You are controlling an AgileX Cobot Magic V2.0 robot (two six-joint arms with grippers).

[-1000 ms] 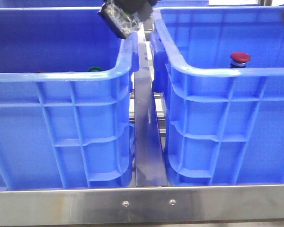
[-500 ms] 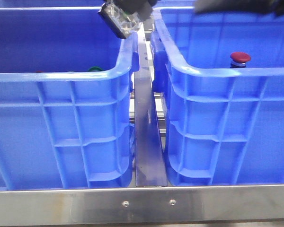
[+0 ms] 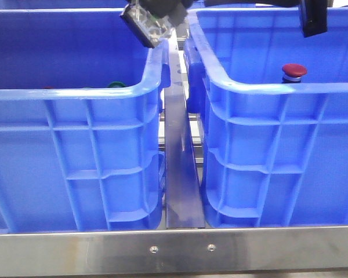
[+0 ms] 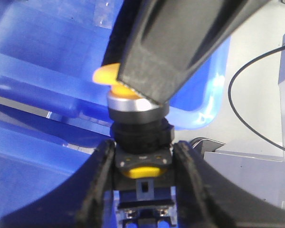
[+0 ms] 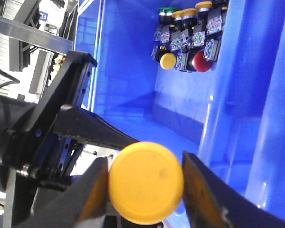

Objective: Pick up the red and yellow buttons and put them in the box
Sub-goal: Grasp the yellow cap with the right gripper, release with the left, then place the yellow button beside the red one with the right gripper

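Front view: left gripper high over the gap between two bright blue ribbed plastic crates, left crate and right crate. A dark red domed push button stands inside the right crate, well below and beside the right arm's dark finger.

Left wrist view: left gripper clamped on the black body of a yellow-capped push button.

Right wrist view: right gripper at the yellow domed cap of the same button. Far beyond it, a cluster of buttons, yellow, red and green caps, lies in a crate corner.
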